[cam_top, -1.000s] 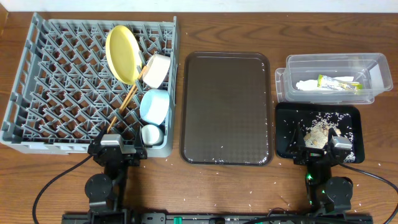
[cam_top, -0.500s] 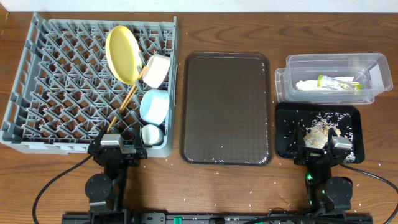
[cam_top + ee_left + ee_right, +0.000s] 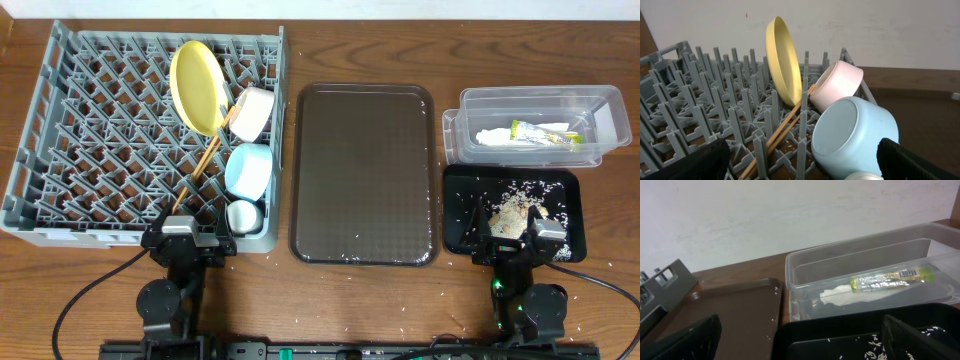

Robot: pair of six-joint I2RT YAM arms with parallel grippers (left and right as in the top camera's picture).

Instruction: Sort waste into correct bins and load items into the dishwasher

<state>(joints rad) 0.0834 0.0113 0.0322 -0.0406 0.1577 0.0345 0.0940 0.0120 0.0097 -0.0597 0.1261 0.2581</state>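
The grey dish rack (image 3: 60,130) holds the yellow plate (image 3: 196,86) on edge, the white bowl (image 3: 252,112), the light blue bowl (image 3: 249,170), the small white cup (image 3: 243,216) and the chopsticks (image 3: 203,165). The clear tub (image 3: 530,125) holds the white napkin (image 3: 497,137) and the green-and-yellow wrapper (image 3: 545,133). The black tray (image 3: 455,205) holds rice scraps (image 3: 512,213). My left gripper (image 3: 187,237) sits open and empty at the rack's near edge (image 3: 800,165). My right gripper (image 3: 517,240) sits open and empty over the black tray's near edge (image 3: 800,340).
The brown serving tray (image 3: 365,170) lies between the rack and the bins, with a few rice grains on its near edge. Loose grains (image 3: 440,320) are scattered on the wooden table in front. A white wall stands behind the table.
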